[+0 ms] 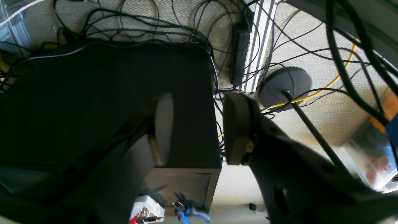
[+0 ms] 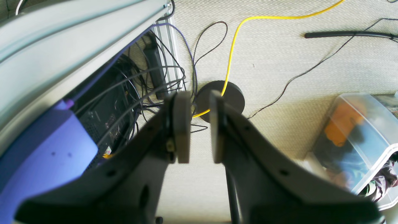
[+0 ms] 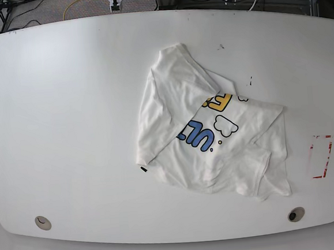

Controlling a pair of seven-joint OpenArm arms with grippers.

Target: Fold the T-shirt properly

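Your T-shirt [image 3: 208, 139] lies crumpled right of centre on the white counter [image 3: 67, 109], one side flopped over its blue and orange lettering. Grab through both layers and you risk dragging the bunch. Left gripper [image 1: 199, 129] jaws stand apart, right gripper [image 2: 196, 124] jaws narrow, both empty, off the counter.

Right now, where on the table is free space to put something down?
The white table is bare left of the T-shirt, and along the front edge below it. It is tight only between the shirt and the red marking at the right.
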